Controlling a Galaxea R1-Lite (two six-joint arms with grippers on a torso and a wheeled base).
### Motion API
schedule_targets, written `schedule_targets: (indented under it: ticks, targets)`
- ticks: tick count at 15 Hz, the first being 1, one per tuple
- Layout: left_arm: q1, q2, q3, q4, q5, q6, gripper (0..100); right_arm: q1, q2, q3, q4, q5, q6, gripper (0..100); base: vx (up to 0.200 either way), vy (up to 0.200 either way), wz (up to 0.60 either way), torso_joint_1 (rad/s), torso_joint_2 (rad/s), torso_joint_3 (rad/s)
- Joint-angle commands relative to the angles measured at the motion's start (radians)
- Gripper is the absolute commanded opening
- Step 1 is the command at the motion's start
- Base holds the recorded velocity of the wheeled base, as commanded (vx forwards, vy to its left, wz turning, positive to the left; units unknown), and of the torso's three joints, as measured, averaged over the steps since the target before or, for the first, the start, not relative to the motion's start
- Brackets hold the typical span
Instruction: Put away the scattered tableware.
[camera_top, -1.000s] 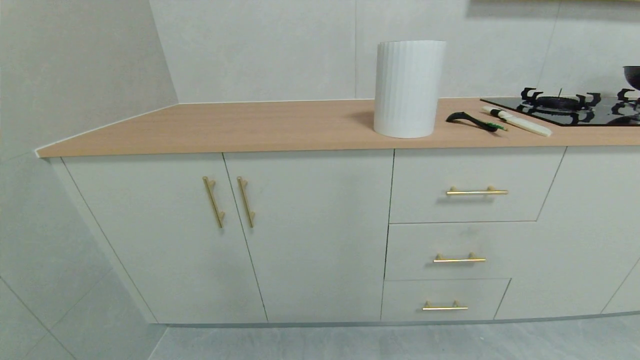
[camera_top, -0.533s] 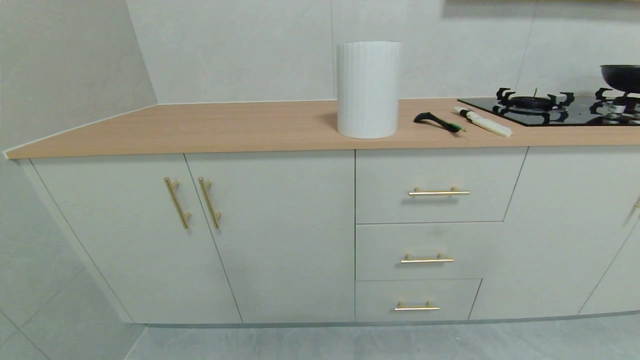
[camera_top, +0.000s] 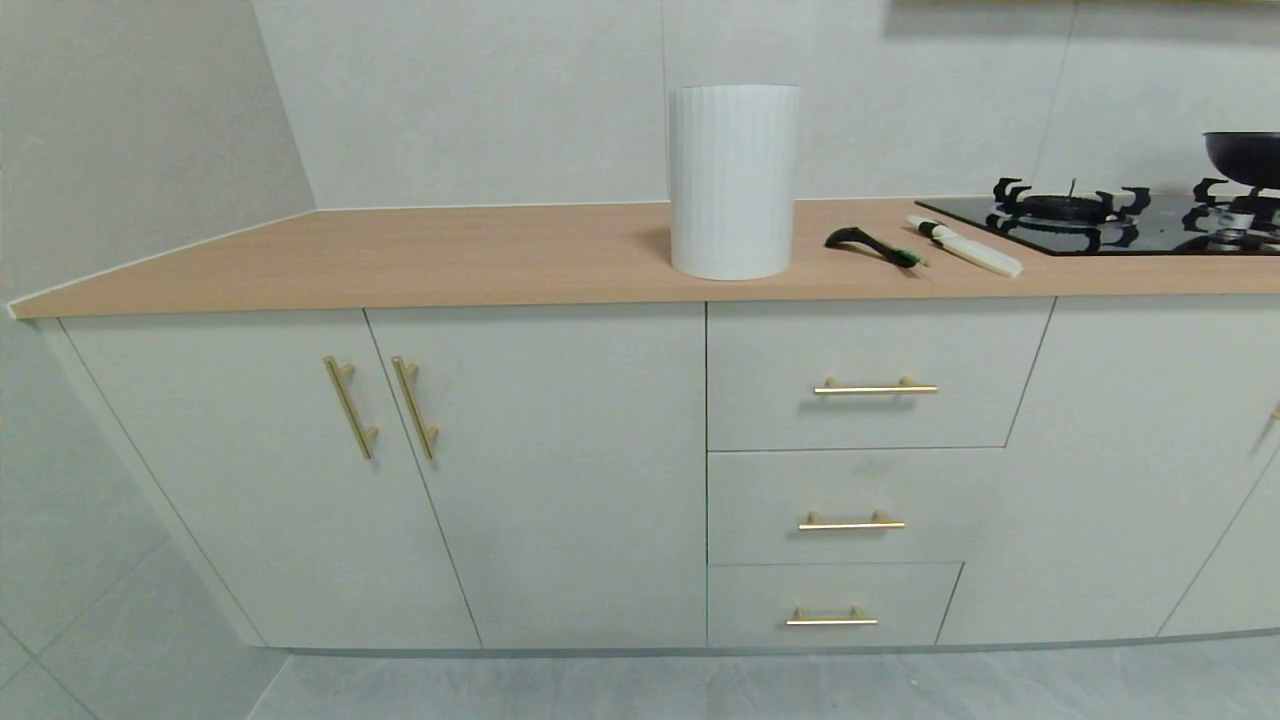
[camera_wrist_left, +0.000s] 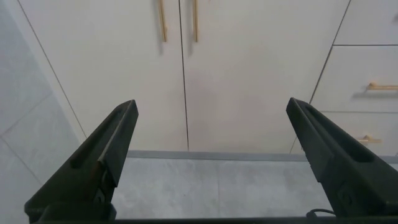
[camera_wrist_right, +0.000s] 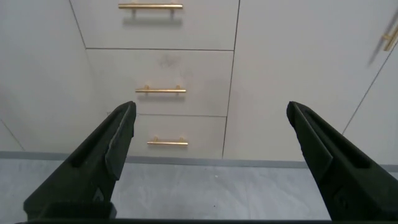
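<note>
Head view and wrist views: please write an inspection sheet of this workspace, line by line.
Surface: light brown wooden countertop.
Job's things: black curved utensil with green tip and cream long utensil lie between tall white ribbed container and black gas hob.
Clutter: black pan on the hob.
Grippers: left gripper and right gripper open, low before the cabinet fronts, holding nothing.
Cables: short black curved cable at the bottom right of the left wrist view.
Surroundings: grey tiled wall, grey floor, pale gold-handled doors and drawers.

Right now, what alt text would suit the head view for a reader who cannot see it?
A wooden counter holds a tall white ribbed canister, with a black utensil and a white utensil lying to its right, short of a black hob. Below are two cabinet doors and three drawers with gold handles.
</note>
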Motion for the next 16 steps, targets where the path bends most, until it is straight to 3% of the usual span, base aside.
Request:
schedule_targets:
  ticks: [1, 12, 14, 16]
  targets:
    - [0.0, 0.0, 0.0, 0.0, -0.001, 0.0, 100, 0.0, 0.002, 0.0, -0.001, 0.0, 0.0, 100, 0.2, 0.0, 0.0, -0.002, 0.0, 0.012]
    - [0.0, 0.0, 0.0, -0.001, -0.001, 0.001, 100, 0.0, 0.002, -0.031, -0.012, -0.02, 0.026, 100, 0.0, 0.0, 0.0, 0.0, 0.0, 0.0]
    - [0.0, 0.0, 0.0, -0.001, -0.001, 0.001, 100, 0.029, 0.097, -0.149, 0.003, -0.011, 0.066, 100, 0.0, 0.0, 0.0, 0.0, 0.0, 0.0]
    - [0.0, 0.0, 0.0, -0.001, -0.001, 0.001, 100, 0.095, 0.278, -0.179, 0.011, 0.055, 0.058, 100, 0.0, 0.0, 0.0, 0.0, 0.0, 0.0]
